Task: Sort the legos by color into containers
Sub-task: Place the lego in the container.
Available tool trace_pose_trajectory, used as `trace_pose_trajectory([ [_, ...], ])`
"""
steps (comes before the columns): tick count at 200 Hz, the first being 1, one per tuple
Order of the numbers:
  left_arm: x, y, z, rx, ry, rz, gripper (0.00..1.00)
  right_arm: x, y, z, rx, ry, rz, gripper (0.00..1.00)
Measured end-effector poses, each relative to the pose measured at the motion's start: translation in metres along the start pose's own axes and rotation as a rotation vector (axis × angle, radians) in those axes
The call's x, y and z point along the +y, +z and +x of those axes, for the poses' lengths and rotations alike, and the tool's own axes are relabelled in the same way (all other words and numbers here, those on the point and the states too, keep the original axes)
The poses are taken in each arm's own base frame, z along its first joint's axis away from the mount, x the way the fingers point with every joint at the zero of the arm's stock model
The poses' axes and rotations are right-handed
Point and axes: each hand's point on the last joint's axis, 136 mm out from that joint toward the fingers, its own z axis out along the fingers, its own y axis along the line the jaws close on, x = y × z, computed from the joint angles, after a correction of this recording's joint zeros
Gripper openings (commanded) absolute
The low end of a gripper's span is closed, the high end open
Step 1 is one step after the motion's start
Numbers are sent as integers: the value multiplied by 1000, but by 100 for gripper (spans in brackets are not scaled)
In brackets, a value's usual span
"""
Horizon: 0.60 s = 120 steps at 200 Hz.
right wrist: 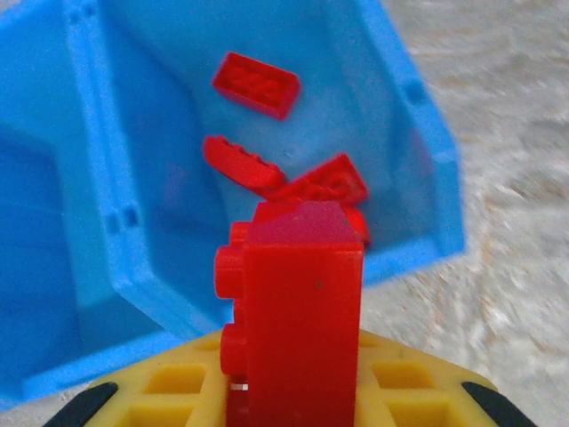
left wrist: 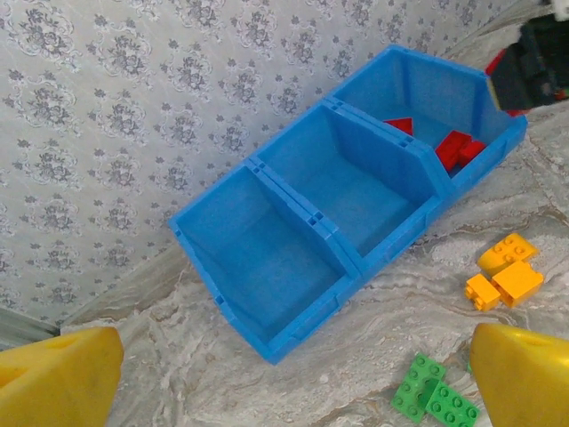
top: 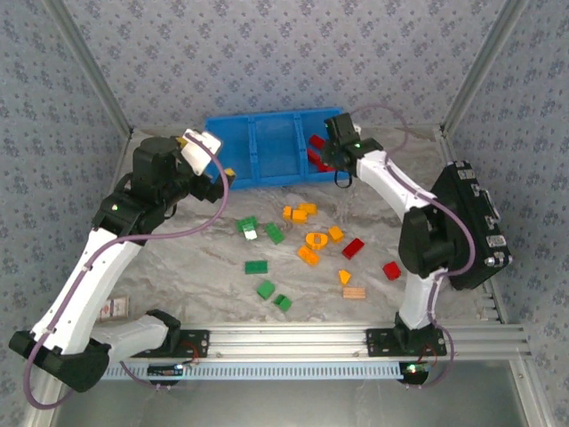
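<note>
Brick (right wrist: 298,311), red, pinched in closed right fingers (right wrist: 169,387) over bin (right wrist: 436,178), mid-frame; judged light, rigid, slick; best gripped across flat sides. Left fingers (left wrist: 53,378) gaped wide, empty.

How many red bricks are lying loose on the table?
2. One red brick lies just right of the orange ring; the other red brick sits further right, beside the right arm. The arms may hide more.

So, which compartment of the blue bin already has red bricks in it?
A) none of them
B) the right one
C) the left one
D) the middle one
B: in the top view the red bricks lie in the rightmost compartment of the blue bin.
</note>
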Motion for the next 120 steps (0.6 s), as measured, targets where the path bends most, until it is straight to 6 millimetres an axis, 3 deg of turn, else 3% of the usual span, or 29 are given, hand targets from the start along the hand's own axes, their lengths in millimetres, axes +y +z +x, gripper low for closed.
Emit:
trace_pose_trajectory([
  [66, -2, 10, 5, 28, 17, 6, 100, 16, 64, -6, 39, -107, 29, 37],
  [120, -2, 13, 6, 36, 25, 3, 100, 9, 88, 0, 76, -115, 56, 40],
])
